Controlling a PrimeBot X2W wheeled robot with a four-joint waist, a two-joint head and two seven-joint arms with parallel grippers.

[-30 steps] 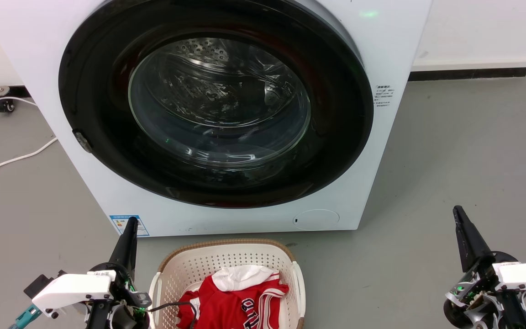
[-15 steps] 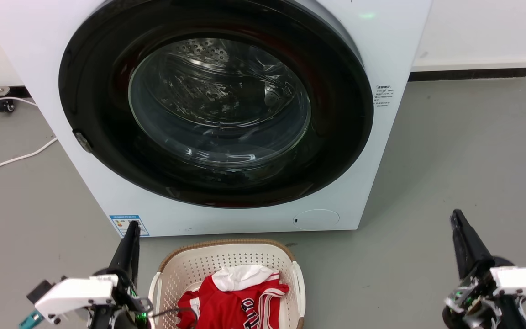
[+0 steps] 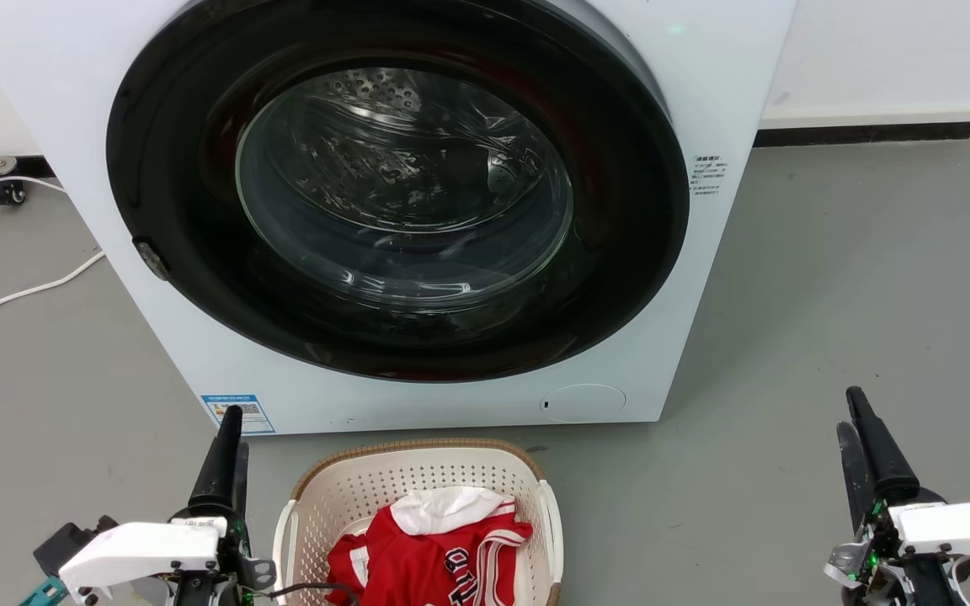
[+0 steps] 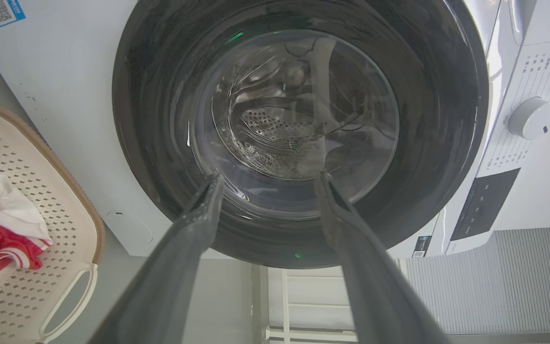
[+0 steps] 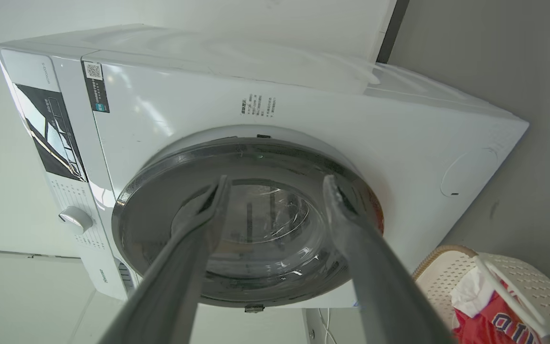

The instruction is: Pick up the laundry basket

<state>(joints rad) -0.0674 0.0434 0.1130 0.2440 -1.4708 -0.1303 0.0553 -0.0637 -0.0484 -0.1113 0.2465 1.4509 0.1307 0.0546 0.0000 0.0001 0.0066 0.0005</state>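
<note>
Showing an early stage of the pick-up: the laundry basket point(image 3: 418, 445) stands upright on the grey floor point(image 3: 830, 295), just in front of the white washing machine point(image 3: 729, 76) and below its round glass door point(image 3: 401, 194), which looks closed. The basket is low in the middle of the head view, and the bottom edge cuts off its near end. A red jersey point(image 3: 434, 564) and a white garment point(image 3: 443, 505) lie inside it.

Your left gripper point(image 3: 237, 429) hovers just beside the basket's left handle point(image 3: 283, 539), not touching it, fingers aimed toward the washer. Your right gripper point(image 3: 849, 410) is well apart from the right handle point(image 3: 554, 530), out over bare floor. In each wrist view the jaws are spread with nothing between them.

Nothing of the task looks done: the basket is on the floor and neither handle is held. What is left, by my reading, is to bring both grippers in to the 2 handles, close on them, and lift. The right arm has the longer way to go.

The basket's opening faces straight up. Its 2 white handles sit on your left and right sides, and its rounded far end faces the washer. The handles suggest the long axis runs left to right across your front, but with the near end out of frame you cannot tell that for certain.
</note>
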